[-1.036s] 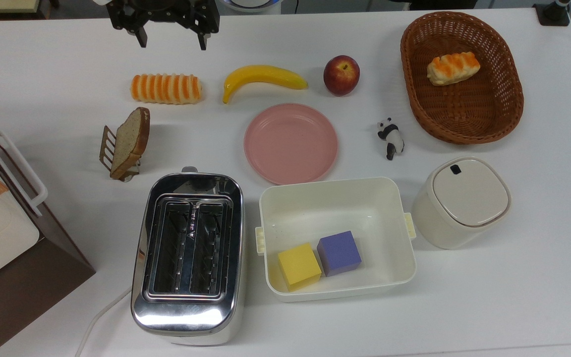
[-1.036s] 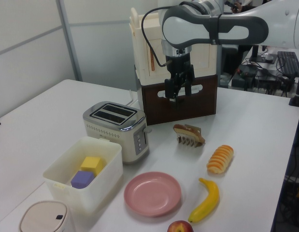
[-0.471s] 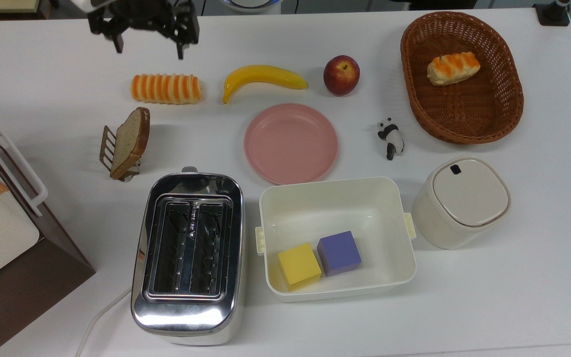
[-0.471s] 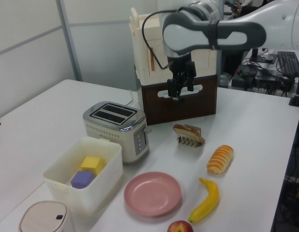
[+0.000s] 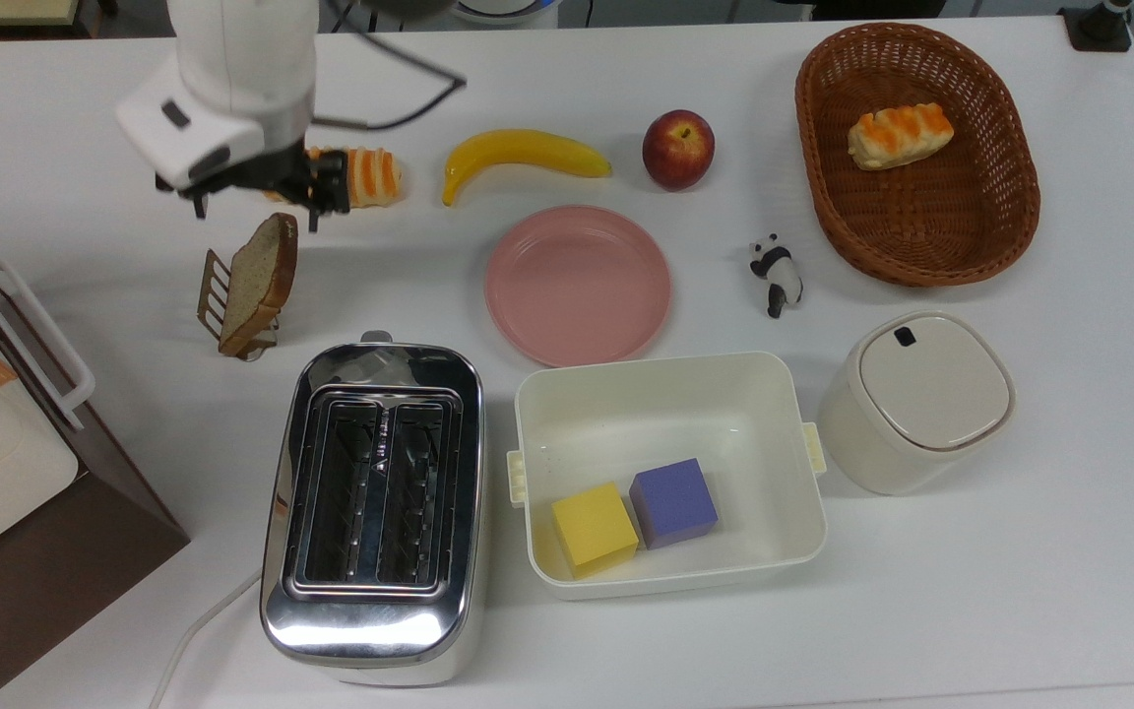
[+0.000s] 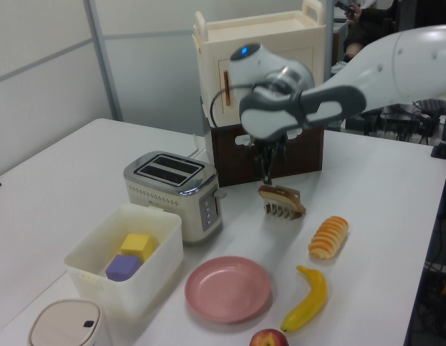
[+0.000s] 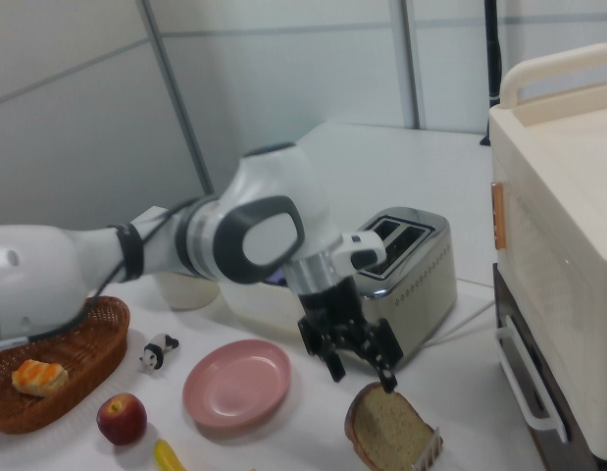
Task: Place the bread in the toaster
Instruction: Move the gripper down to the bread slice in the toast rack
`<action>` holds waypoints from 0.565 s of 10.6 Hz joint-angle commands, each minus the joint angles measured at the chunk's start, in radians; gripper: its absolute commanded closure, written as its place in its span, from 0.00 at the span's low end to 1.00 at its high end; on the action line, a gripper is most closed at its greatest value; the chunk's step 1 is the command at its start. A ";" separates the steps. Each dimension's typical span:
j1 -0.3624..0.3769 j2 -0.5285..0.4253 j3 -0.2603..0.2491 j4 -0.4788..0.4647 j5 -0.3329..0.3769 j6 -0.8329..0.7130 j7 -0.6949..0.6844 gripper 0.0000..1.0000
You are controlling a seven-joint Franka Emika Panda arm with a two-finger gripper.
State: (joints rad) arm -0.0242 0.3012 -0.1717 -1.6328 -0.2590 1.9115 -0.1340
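Hovering above the slice of wholemeal bread (image 5: 260,281), the gripper (image 5: 257,209) has its two black fingers spread apart, with nothing between them. In the right view the gripper (image 7: 360,371) hangs just over the rounded top of the bread (image 7: 386,432), one fingertip close to the crust; whether it touches cannot be told. The bread stands on edge, leaning in a small wire toast rack (image 5: 216,291) on the white table (image 5: 1020,591). In the left view the rack (image 6: 283,207) sits below the gripper (image 6: 266,175), with the bread (image 6: 280,192) lying across its top.

The chrome two-slot toaster (image 5: 373,510) stands nearer the bottom of the top view, just below and to the right of the rack, both slots empty, a white cord (image 5: 195,630) trailing from its lower left corner. In the left view the toaster (image 6: 175,193) is at the left view's left of the rack.

At the top view's right of the toaster stands a cream plastic tub (image 5: 793,532) holding a yellow cube (image 5: 594,528) and a purple cube (image 5: 673,502), side by side. A pink plate (image 5: 578,285) lies above the tub. The arm partly covers an orange-striped ridged roll (image 5: 370,177); to its right in the top view lie a banana (image 5: 523,156) and a red apple (image 5: 677,149). A wicker basket (image 5: 980,226) holds an orange-topped bun (image 5: 900,135), with a panda figurine (image 5: 777,273) and a lidded cream container (image 5: 913,401) below.
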 commanded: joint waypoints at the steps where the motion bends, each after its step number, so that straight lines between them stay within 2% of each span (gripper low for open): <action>1: 0.007 0.025 -0.012 -0.031 -0.040 0.037 -0.022 0.05; 2: 0.009 0.038 -0.012 -0.032 -0.040 0.037 -0.022 0.17; 3: 0.015 0.041 -0.011 -0.039 -0.040 0.037 -0.022 0.40; 4: 0.016 0.041 -0.008 -0.044 -0.039 0.035 -0.019 0.79; 5: 0.018 0.041 -0.006 -0.041 -0.034 0.035 -0.010 1.00; 6: 0.017 0.038 -0.006 -0.038 -0.034 0.035 -0.010 1.00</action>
State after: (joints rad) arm -0.0190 0.3632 -0.1720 -1.6419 -0.2843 1.9239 -0.1372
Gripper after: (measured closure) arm 0.489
